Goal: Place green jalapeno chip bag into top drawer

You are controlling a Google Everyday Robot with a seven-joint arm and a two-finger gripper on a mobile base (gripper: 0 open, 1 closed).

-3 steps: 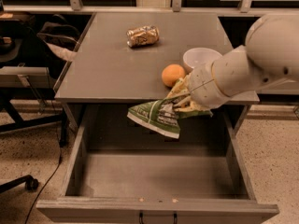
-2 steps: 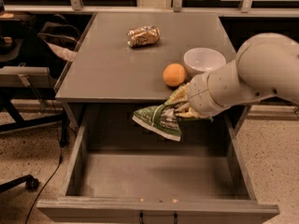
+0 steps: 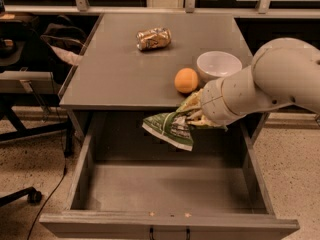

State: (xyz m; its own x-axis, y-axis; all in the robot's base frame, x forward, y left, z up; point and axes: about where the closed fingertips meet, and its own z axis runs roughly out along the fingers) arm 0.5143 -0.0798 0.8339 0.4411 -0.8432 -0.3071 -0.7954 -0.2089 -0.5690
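Green jalapeno chip bag (image 3: 168, 129) is held clamped in the end effector (image 3: 194, 115), suspended over the open top drawer (image 3: 165, 188).

Drawer (image 3: 165, 225) pulled out below table (image 3: 115, 79) front edge. Can (image 3: 153, 38) at back centre of tabletop. Orange (image 3: 186, 80) front right, bowl (image 3: 219, 64) just right-behind it. Gripper (image 3: 195, 113) at table's front right edge, clamped on chip bag (image 3: 170, 129), which hangs above drawer's rear.

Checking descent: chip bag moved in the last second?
Yes, slightly: green jalapeno chip bag, in the gripper over the top drawer, is lower and further right against the orange.
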